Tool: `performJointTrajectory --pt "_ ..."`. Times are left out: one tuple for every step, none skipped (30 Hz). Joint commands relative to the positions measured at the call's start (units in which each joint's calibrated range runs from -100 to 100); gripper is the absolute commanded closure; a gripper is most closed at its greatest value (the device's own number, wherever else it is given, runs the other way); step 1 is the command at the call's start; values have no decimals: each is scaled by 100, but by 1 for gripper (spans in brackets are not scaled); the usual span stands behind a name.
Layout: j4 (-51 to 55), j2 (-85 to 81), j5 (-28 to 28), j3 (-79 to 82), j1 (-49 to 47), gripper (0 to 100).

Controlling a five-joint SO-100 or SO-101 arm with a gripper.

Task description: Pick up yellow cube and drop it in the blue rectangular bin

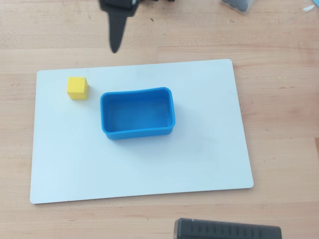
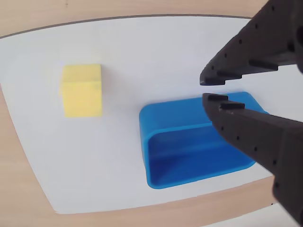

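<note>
The cube (image 1: 78,88) sits on the white board (image 1: 199,149), near its upper-left corner in the overhead view, resting flat and untouched. Just to its right and a little lower is the bin (image 1: 137,132), close to the cube but apart from it, and nothing lies inside it. Under the board is a wooden table (image 1: 279,99). My gripper (image 2: 204,88) hangs above the bin's far end in the wrist view, fingertips nearly together with only a thin gap between them, and nothing held. A dark object (image 1: 227,230) pokes in at the bottom edge overhead.
</note>
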Motion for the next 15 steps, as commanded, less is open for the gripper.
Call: performJointTrajectory --pt "519 1742 259 -2263 417 100" --pt "585 1947 327 -2463 434 100" --pt "668 2142 410 -2645 443 100" --pt "734 2300 464 -2799 460 100" --pt "817 2532 532 -2999 486 100" --pt "899 2773 581 -3208 520 100" --pt "949 3006 650 -3408 563 100" --pt "973 3210 728 -3563 614 100" --pt "1006 3424 796 -3754 691 100" --pt "1031 3647 845 -3963 786 100" --pt "1073 3916 899 -4217 906 100" --pt "1130 4176 952 -4463 1017 100" --pt "1196 4446 1016 -4717 1129 100" --pt "1246 4659 1084 -4936 1223 100" --pt "1312 4882 1153 -5145 1300 100"
